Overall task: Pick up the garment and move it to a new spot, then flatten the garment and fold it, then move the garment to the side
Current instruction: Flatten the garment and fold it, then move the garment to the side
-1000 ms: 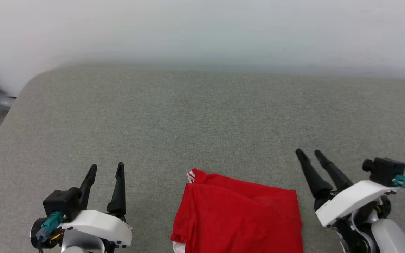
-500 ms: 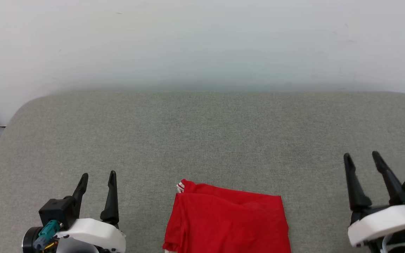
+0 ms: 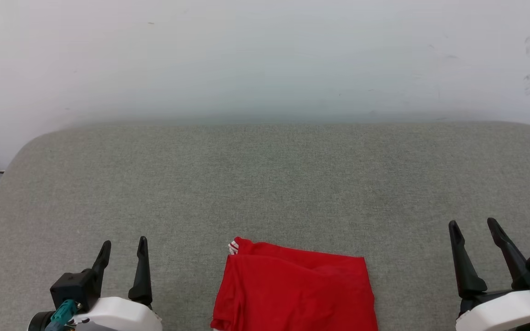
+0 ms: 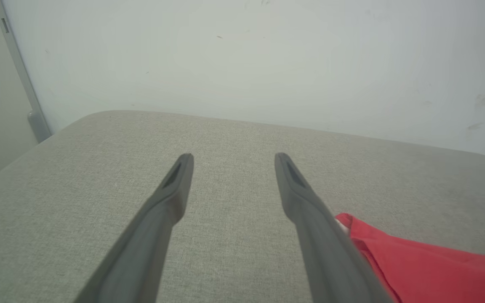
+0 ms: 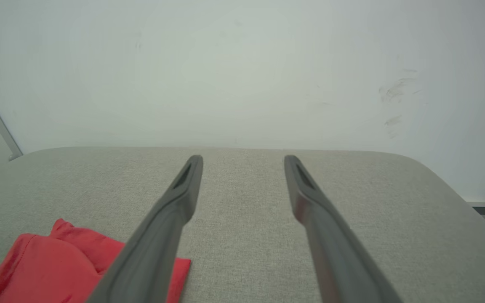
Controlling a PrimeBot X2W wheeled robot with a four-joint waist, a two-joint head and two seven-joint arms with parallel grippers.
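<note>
Both sets of jaws were wide open and empty, with the left gripper (image 3: 124, 242) and right gripper (image 3: 472, 223) parked either side of the garment (image 3: 292, 289), not touching it. It lay folded on the grey table (image 3: 265, 184) between them, nearer the left one. The head view's bottom chopped off its near edge, so only plain red and a bit of striped trim at the far-left corner showed.

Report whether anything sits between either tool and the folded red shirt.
Nothing visible does. The red fabric garment lies apart from the open left tool and open right tool, with bare grey woven fabric surface in each gap.
</note>
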